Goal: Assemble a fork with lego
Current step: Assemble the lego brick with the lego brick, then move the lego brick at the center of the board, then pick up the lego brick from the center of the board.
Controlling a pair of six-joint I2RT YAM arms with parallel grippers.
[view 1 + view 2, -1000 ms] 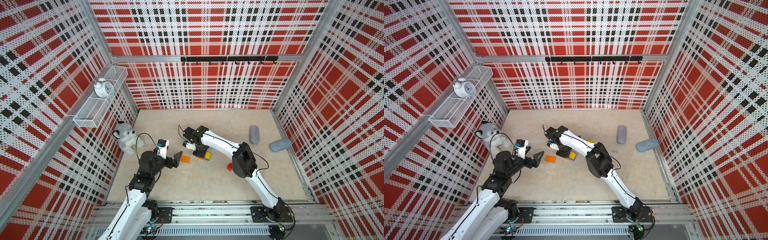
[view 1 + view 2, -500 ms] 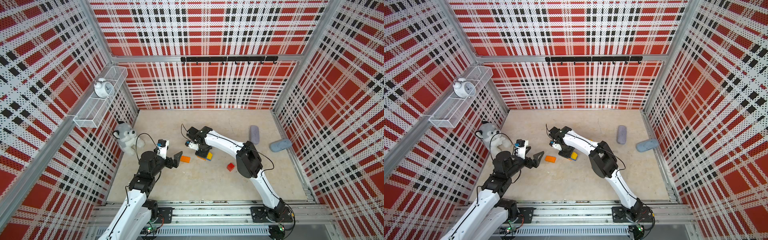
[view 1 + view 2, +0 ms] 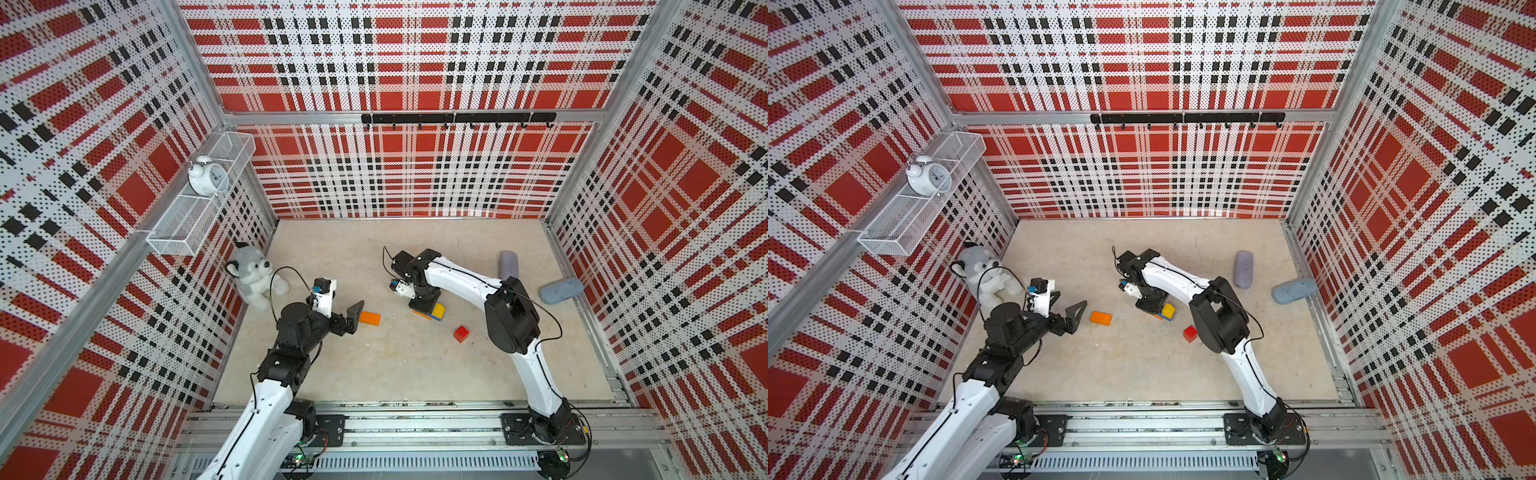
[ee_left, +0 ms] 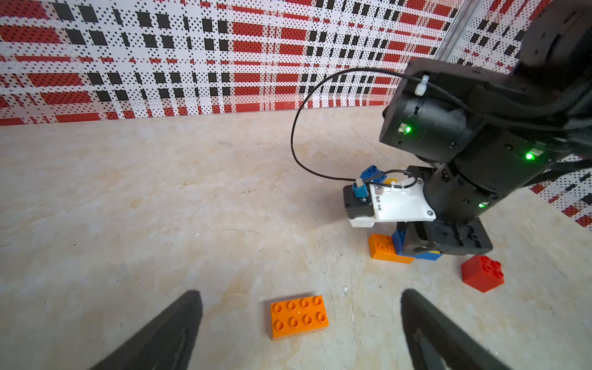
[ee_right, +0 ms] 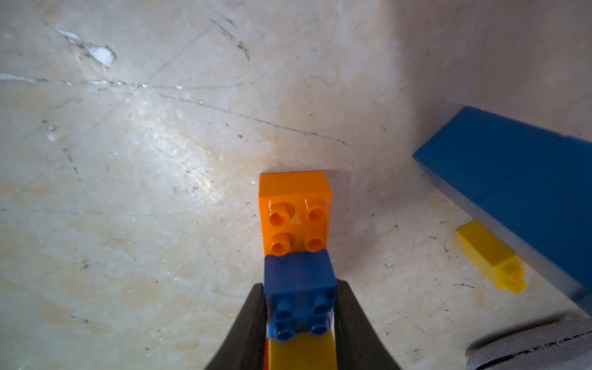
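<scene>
Beige, scuffed tabletop point(image 3: 395, 365) is enclosed by red plaid perforated walls, with a plush husky point(image 3: 253, 276) set against the left wall.

Against the view of a second ago, the right arm's elbow is found shifted toward the right wall. The red brick point(image 3: 461, 333), then half hidden beneath the elbow, is now fully exposed, and the brick itself has not been moved. The right gripper point(image 5: 301, 288) and the part-built fork point(image 5: 296, 211) clamped in it have been carried a little the same way, farther from the loose orange brick point(image 4: 299, 318).

The part-built fork is made up of an orange base brick with a small blue brick pressed on top and a yellow brick behind that. The right fingers point(image 5: 253, 320) are closed tightly against both sides of the small blue brick, and the orange end appears to rest on the tabletop. A long blue brick point(image 5: 512, 179) and a small yellow brick point(image 5: 487, 253) are seen lying near it in the right wrist view, apart from the gripper.

No change is seen in the left arm. The left gripper point(image 4: 299, 293) is held with its jaws spread wide well above the tabletop, and the loose orange brick lies studs up just ahead of the fingertips, untouched and where it lay before
</scene>
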